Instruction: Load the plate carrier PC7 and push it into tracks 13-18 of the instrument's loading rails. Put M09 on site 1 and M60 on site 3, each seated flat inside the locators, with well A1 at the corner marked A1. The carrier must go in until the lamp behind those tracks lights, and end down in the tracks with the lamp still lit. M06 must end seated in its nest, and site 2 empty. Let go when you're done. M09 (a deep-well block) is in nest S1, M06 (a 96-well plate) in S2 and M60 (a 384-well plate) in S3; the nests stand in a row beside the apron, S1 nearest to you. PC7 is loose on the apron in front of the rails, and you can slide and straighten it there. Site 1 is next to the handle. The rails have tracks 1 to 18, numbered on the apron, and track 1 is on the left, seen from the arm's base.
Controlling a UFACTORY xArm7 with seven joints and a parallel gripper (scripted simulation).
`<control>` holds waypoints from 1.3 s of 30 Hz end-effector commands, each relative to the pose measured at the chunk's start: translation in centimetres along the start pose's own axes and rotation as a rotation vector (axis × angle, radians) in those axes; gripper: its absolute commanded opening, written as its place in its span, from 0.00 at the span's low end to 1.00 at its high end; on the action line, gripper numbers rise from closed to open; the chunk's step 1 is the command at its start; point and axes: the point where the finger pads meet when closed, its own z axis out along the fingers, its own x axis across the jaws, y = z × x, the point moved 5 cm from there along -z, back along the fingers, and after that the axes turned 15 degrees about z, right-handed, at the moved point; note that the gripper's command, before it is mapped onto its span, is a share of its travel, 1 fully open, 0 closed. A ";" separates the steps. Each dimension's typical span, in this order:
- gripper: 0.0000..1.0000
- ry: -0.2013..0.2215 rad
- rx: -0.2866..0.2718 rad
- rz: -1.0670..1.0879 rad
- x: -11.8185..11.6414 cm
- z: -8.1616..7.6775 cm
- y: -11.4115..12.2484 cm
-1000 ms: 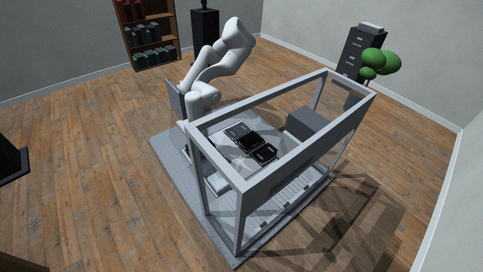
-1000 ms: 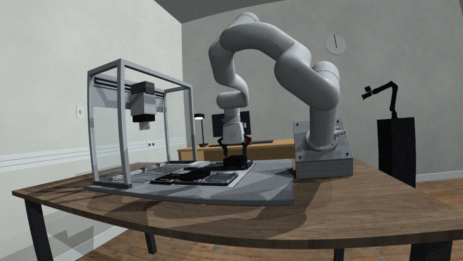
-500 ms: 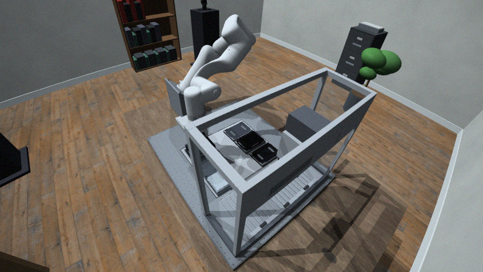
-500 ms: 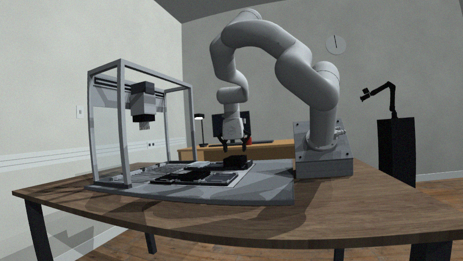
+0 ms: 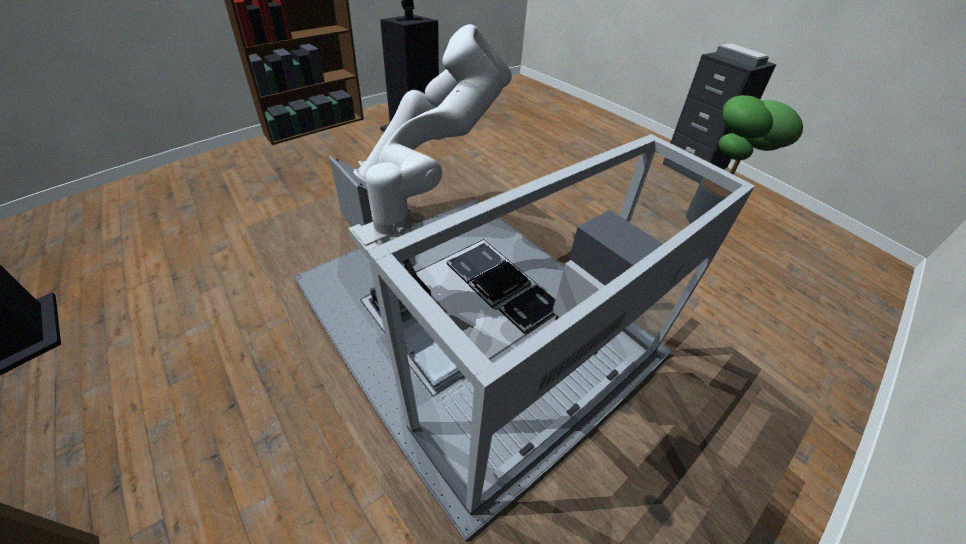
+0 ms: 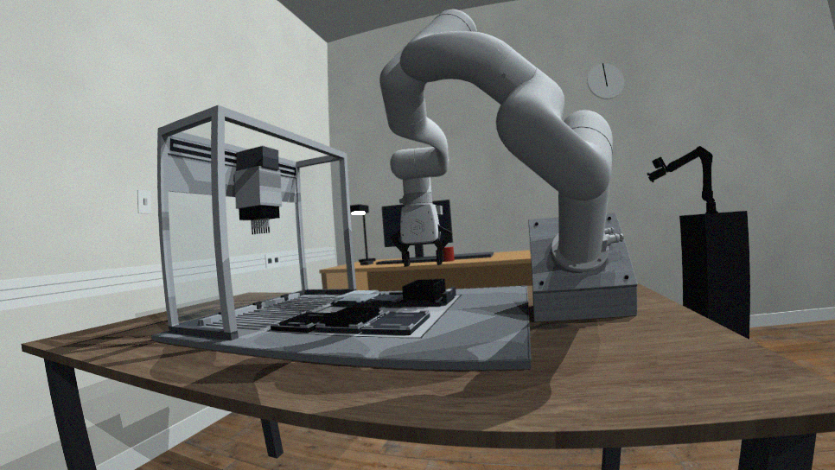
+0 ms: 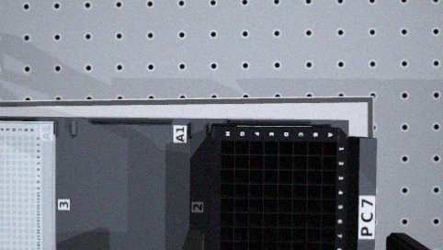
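Note:
The carrier PC7 [image 7: 366, 216] lies on the pale apron [image 7: 184, 110], its handle end at the right of the wrist view. The black deep-well block M09 [image 7: 276, 188] sits on site 1, with its A and 1 marks at the top right corner. Site 2 [image 7: 152, 193] holds nothing, and its A1 label shows. The white 384-well plate M60 [image 7: 25, 184] sits on site 3 and is cut off at the left edge. My gripper [image 6: 419, 257] is open and empty, a little above M09 [image 6: 429, 289]. A dark plate, M06 [image 5: 500, 280], sits in the middle nest.
The nests on either side of M06, S1 [image 5: 476, 260] and S3 [image 5: 530, 307], hold no plate. The grey instrument frame [image 5: 561, 297] stands over the ribbed loading rails [image 5: 540, 405]. A pipetting head [image 6: 257, 187] hangs inside it. A frame beam hides part of the carrier in the top view.

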 end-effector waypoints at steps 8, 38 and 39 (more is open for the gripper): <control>1.00 -0.004 0.002 0.000 -0.1 -1.6 -0.1; 1.00 -0.004 0.002 0.000 -0.1 -6.3 -0.1; 1.00 -0.004 0.002 0.000 -0.1 -6.4 -0.1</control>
